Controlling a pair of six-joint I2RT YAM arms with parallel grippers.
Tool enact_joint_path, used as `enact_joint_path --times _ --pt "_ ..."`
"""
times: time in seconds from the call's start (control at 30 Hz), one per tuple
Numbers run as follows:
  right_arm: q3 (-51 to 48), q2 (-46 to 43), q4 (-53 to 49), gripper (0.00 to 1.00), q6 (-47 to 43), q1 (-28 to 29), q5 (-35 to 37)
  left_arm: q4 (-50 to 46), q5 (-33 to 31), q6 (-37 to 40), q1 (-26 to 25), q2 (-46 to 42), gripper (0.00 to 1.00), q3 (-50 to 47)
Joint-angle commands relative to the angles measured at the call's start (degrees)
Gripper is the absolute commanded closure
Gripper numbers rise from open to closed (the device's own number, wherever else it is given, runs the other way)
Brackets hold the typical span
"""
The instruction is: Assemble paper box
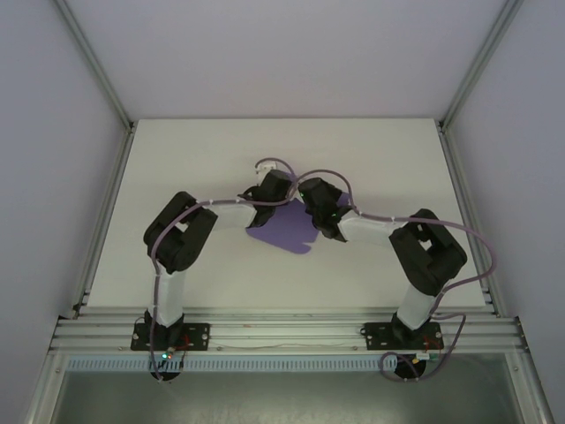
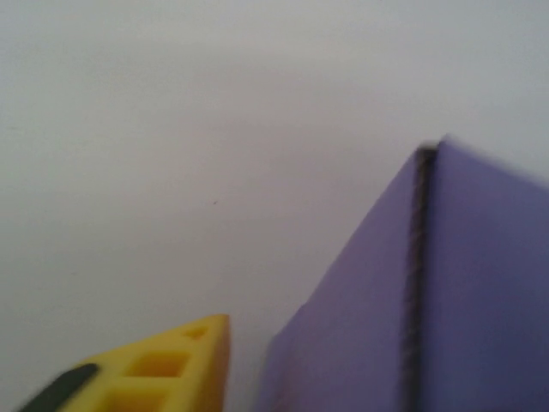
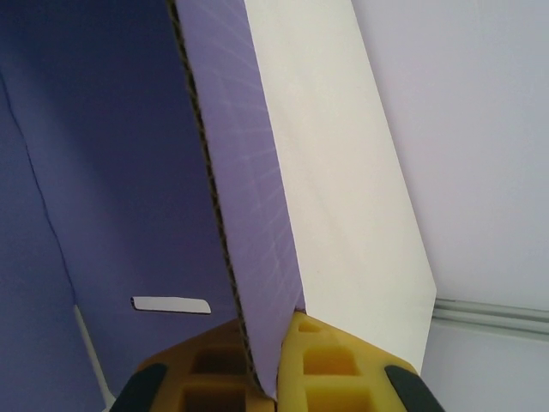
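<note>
The paper box is a purple card sheet lying mid-table between the two wrists, partly hidden under them. My right gripper is shut on a raised flap of it, purple on one face and white on the other, with the corrugated edge running up from between the yellow fingers. A slot shows in the purple panel behind. My left gripper is at the sheet's far left corner. One of its yellow fingers stands apart from a raised purple panel; the other finger is hidden.
The white table is enclosed by white walls, with an aluminium rail along the near edge. Purple cables loop from both arms. Bare tabletop lies on all sides of the sheet.
</note>
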Motion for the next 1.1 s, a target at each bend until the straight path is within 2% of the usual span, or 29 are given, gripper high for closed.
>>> enact_joint_path --times 0.0,0.2,0.37,0.47,0.5,0.53,0.67,0.8,0.83,0.9,0.93,0.97,1.0,1.07 --pt "-1.45 1.06 -6.43 1.0 0.58 0.44 -0.24 3.61 3.42 3.85 2.48 -1.35 0.55 -3.37" --pt "-1.78 1.15 -6.5 1.0 0.21 0.42 -0.56 6.6 13.18 6.47 3.99 -2.38 0.51 -4.46" --pt "-1.81 1.33 -7.05 1.0 0.01 0.42 -0.46 8.1 14.4 8.67 4.07 -3.6 0.46 -4.6" --pt "-1.74 1.24 -7.1 1.0 0.01 0.39 -0.79 4.83 13.78 11.06 3.99 -3.3 0.45 -1.94" --pt "-1.7 1.24 -7.21 1.0 0.02 0.42 -0.93 3.51 13.64 11.32 3.99 -3.01 0.47 -0.88" --pt "-1.73 1.15 -7.23 1.0 0.09 0.42 -0.95 2.72 12.92 11.7 3.99 -2.6 0.54 -0.06" --pt "-1.86 1.15 -7.21 1.0 0.01 0.5 -0.52 -0.89 7.85 9.33 4.34 -0.09 1.0 2.81" --pt "-2.18 0.7 -7.55 1.0 0.53 0.48 -0.26 -9.24 -1.72 3.12 4.51 2.93 1.0 6.94" --pt "-2.34 0.71 -6.83 1.0 0.76 0.47 0.21 -9.28 -1.36 2.72 4.52 2.86 1.0 6.79" --pt "-2.64 0.67 -3.69 1.0 1.21 0.44 2.16 -3.57 3.31 5.2 4.43 1.58 1.0 3.55" --pt "-2.5 0.63 -2.04 0.98 1.68 0.44 3.44 -1.5 5.22 5.63 4.43 0.9 1.0 2.15" --pt "-2.07 0.18 -1.2 0.82 2.62 0.35 4.52 -0.6 6.09 5.93 4.39 0.37 1.0 1.26" --pt "-1.61 -0.78 -0.73 0.62 3.9 0.41 4.88 -0.83 6.01 6.06 4.48 -0.11 1.0 1.04" --pt "-1.46 -3.74 -0.37 0.36 6.33 0.25 4.39 -1.93 6.21 5.94 4.84 -1.1 1.0 1.16"
